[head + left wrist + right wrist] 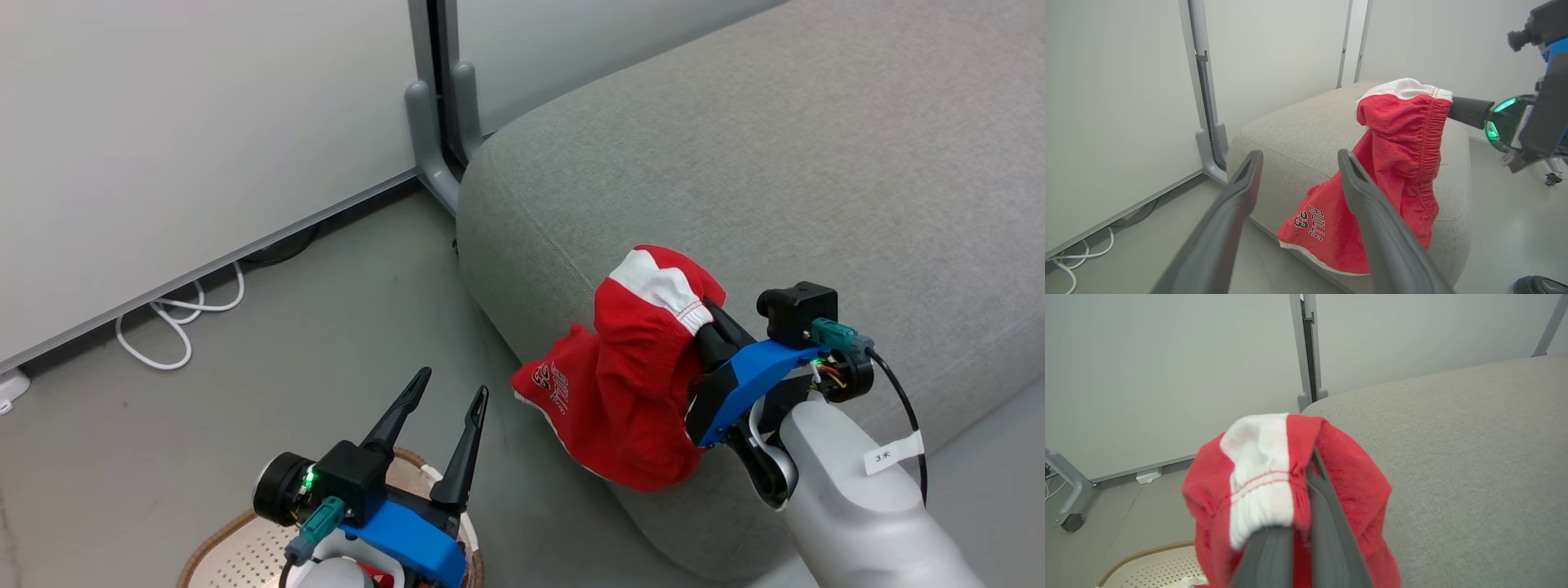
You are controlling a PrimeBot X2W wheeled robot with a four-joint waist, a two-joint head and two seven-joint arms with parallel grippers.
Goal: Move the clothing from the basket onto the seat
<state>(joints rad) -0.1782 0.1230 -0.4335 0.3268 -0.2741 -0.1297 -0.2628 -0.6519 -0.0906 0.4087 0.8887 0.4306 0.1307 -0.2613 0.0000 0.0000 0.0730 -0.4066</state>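
seat: big light grey sofa, takes up the right side of the head view, rounded corner toward the robot
basket: cream, perforated, brown rim, on the floor at lower left, under the left gripper
clothing: red shorts, white waistband patch, black numerals; pinched at the waistband, hanging against the seat's front corner, clear of the basket
right gripper: clamped on the shorts' waistband, over the seat edge
left gripper: fingers spread, holding nothing, above the basket
cable: white, looped on the floor by the wall
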